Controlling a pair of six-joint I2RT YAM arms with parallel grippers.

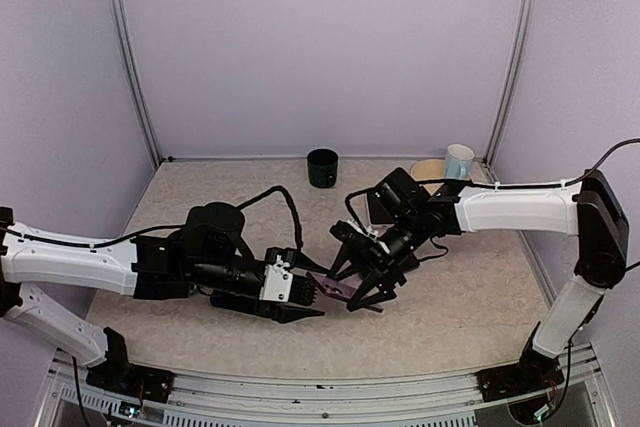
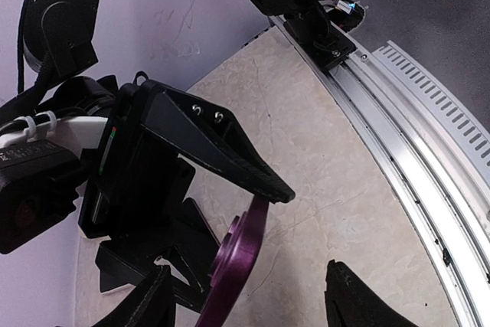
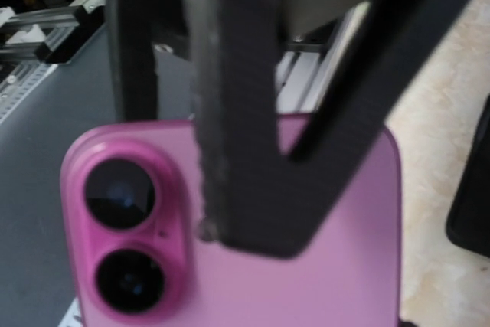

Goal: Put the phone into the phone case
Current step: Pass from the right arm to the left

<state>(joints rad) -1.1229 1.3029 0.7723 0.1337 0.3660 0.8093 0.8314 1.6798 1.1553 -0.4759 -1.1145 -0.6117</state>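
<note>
Your right gripper [image 1: 357, 285] clamps the pink phone [image 3: 306, 266]. Your left gripper [image 1: 308, 299], jaws wide, is raised, straddling the phone's edge.

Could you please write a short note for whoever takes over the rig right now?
Left hand: open, with the phone's edge between its fingers but not gripped.
Right hand: shut on the phone, mid-table between the two arms. Its wrist view shows a pink back with two lenses.
Case: no separate one can be made out, and I cannot tell whether the phone already sits in it.
Done: the phone is grasped.
Left: find the case, check the fit, and press the phone in if needed.
</note>
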